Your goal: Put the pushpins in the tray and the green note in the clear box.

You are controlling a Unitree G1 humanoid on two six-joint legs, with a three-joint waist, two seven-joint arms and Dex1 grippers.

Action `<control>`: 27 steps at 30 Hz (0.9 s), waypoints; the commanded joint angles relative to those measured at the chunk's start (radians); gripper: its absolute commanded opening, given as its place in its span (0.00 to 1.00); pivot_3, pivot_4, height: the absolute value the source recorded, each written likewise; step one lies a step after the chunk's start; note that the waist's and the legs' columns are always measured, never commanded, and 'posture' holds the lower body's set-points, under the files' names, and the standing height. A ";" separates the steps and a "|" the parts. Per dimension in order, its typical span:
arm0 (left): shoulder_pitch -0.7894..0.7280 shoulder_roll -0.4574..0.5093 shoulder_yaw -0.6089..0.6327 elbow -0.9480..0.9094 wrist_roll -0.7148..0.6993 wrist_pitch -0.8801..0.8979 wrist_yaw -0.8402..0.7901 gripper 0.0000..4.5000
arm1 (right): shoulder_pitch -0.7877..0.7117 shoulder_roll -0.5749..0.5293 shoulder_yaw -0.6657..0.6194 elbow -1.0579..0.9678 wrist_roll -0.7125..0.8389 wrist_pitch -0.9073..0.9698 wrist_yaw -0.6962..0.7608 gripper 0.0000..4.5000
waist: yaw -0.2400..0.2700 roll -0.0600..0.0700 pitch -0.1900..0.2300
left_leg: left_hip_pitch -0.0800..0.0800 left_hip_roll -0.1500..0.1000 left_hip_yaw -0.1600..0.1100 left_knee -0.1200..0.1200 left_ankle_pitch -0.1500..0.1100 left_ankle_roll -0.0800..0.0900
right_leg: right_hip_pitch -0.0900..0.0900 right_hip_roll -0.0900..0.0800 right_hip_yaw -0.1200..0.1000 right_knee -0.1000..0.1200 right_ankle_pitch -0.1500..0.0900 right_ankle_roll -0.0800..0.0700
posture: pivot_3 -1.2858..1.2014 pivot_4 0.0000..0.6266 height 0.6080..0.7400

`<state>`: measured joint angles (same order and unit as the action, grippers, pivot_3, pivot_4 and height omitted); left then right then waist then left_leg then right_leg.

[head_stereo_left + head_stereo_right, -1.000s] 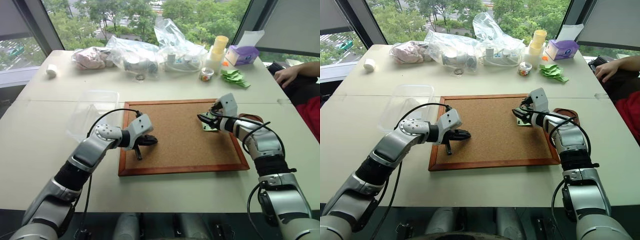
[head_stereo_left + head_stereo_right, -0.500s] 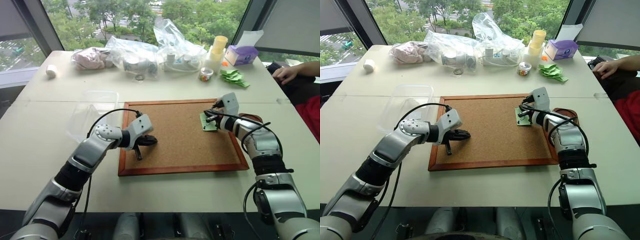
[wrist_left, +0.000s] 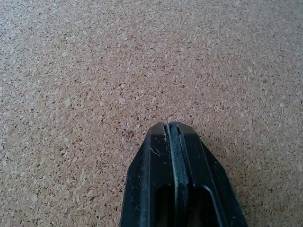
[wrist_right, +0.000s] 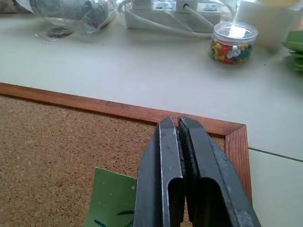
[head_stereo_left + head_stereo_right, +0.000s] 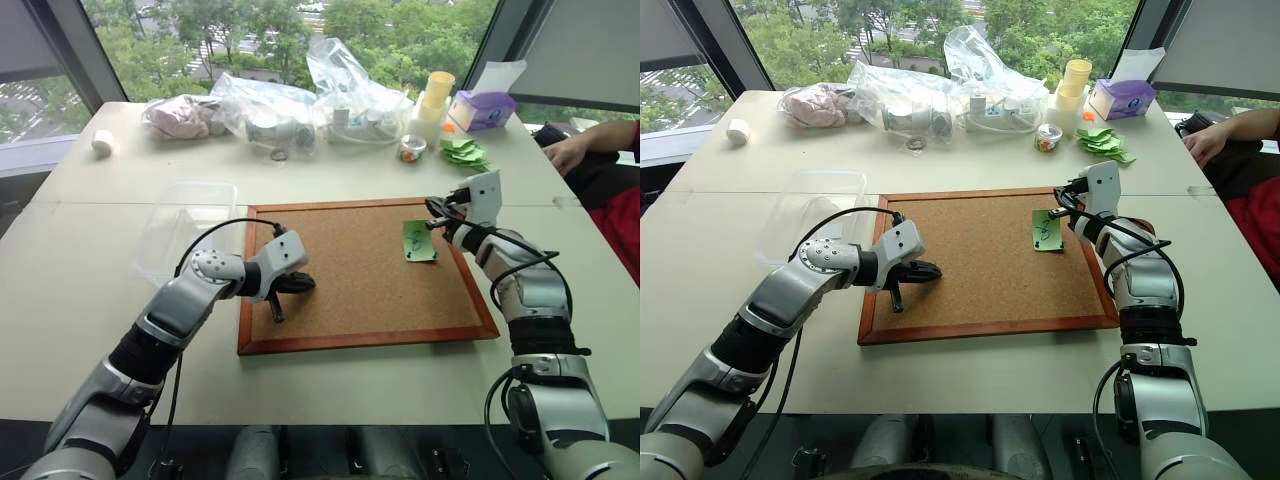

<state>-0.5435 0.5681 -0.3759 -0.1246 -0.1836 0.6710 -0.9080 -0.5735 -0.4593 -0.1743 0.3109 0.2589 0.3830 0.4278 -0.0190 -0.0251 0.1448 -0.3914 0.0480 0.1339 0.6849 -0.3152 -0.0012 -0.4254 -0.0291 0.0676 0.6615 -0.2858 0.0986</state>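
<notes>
The green note [image 5: 419,241] lies flat on the cork board [image 5: 350,290], near its right side, and its far left corner shows in the right wrist view [image 4: 112,202]. My right gripper [image 5: 437,210] hovers just above and behind the note by the board's far right corner, fingers shut [image 4: 176,121] with nothing visible between them. My left gripper [image 5: 297,283] is shut and empty over the board's left part [image 3: 171,126]. The clear box [image 5: 186,226] sits left of the board. The tray is hidden behind my right forearm. The pushpins in the small jar can be made out.
Along the table's far edge lie clear plastic bags [image 5: 300,100], a small jar of coloured pins [image 4: 234,42], yellow cups [image 5: 436,95], a purple tissue box [image 5: 485,108] and a heap of green paper pieces [image 5: 468,155]. A person's hand [image 5: 568,152] rests at the far right.
My right gripper shut at the green note, then rose and drew back toward the board's far right corner. The note now lies flat and uncovered. The left arm stayed still.
</notes>
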 commanded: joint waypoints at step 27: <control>0.003 0.007 0.003 0.040 0.054 -0.078 -0.044 0.00 | 0.144 -0.113 -0.198 -0.077 0.016 0.162 -0.157 0.97 | -0.001 0.006 -0.003 | 0.002 0.000 0.000 0.000 0.002 -0.003 | 0.000 0.001 0.002 0.002 0.000 0.000 | 0.52 0.24 0.99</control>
<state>-0.5443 0.5756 -0.3750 -0.0826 -0.1404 0.5957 -0.9523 -0.4080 -0.5730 -0.3336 0.2606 0.2522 0.5395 0.2787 -0.0204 -0.0192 0.1418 -0.3895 0.0480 0.1343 0.6848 -0.3136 -0.0037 -0.4253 -0.0279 0.0697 0.6637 -0.2860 0.0986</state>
